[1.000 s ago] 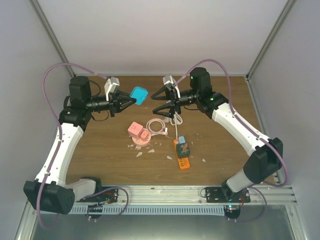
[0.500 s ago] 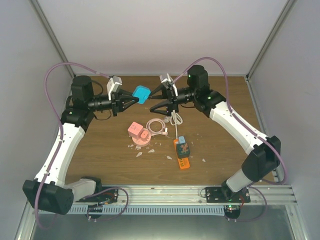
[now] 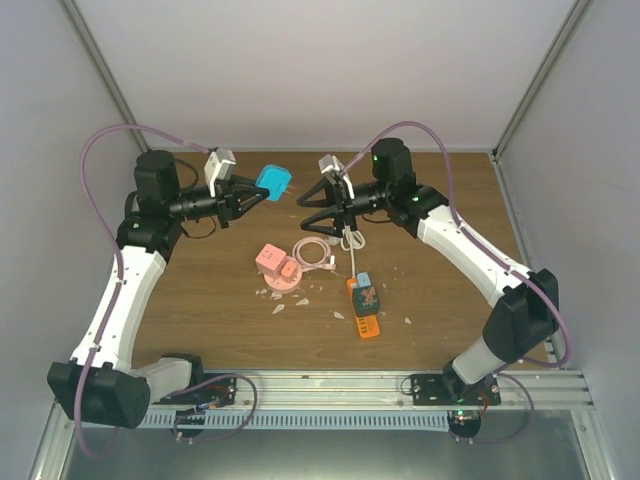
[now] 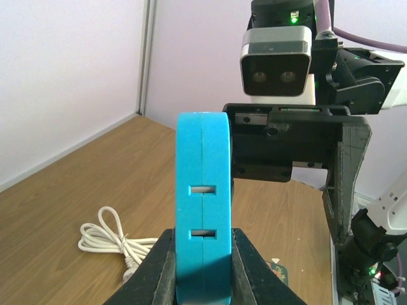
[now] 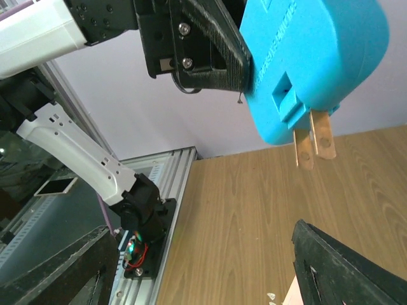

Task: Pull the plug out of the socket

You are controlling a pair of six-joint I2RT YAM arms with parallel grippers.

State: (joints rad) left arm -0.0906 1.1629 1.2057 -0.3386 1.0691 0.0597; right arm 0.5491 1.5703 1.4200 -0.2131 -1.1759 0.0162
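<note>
My left gripper (image 3: 255, 195) is shut on a bright blue plug adapter (image 3: 273, 184) and holds it in the air over the back of the table. In the left wrist view the adapter (image 4: 203, 210) stands edge-on between the fingers (image 4: 159, 267), with two slots showing. In the right wrist view the adapter (image 5: 318, 57) shows two brass prongs pointing down. My right gripper (image 3: 304, 213) is open and empty, a short gap to the right of the adapter, facing it. Its jaws stand wide apart in the right wrist view (image 5: 203, 229).
On the table lie an orange power strip (image 3: 366, 312) with a small teal plug (image 3: 364, 280) at its far end, two pink adapters (image 3: 274, 264), a coiled pink cable (image 3: 315, 252), a white cable bundle (image 3: 351, 238) and small white scraps. Enclosure walls stand close on both sides.
The left gripper has drawn the blue adapter slightly left and up. The right gripper has closed a little but stays open. The gap between them is wider than half a second ago.
</note>
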